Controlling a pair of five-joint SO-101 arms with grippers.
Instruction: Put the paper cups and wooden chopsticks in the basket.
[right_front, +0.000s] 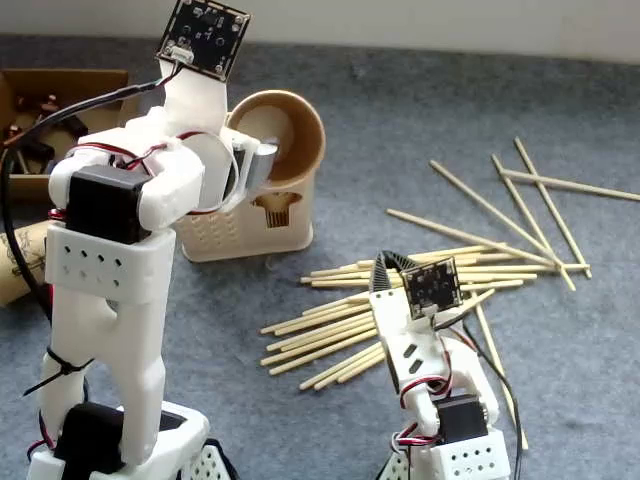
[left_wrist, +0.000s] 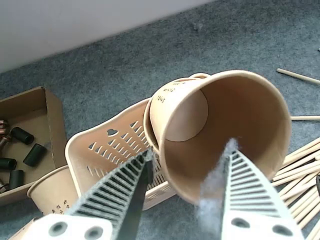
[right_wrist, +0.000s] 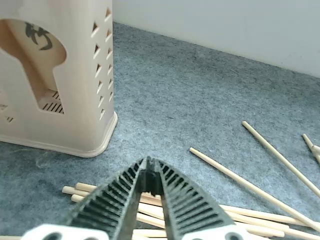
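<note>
Paper cup over basket, interior visible

A tan paper cup lies tipped, mouth outward, across the top of the beige slotted plastic basket, its lower rim between the parted jaws of the left gripper. Pale wooden chopsticks lie scattered flat just beyond the closed jaws of the right gripper.

cup tilted over basket mouth, box close beside basket, bare carpet btwn basket & sticks, more behind basket
</note>
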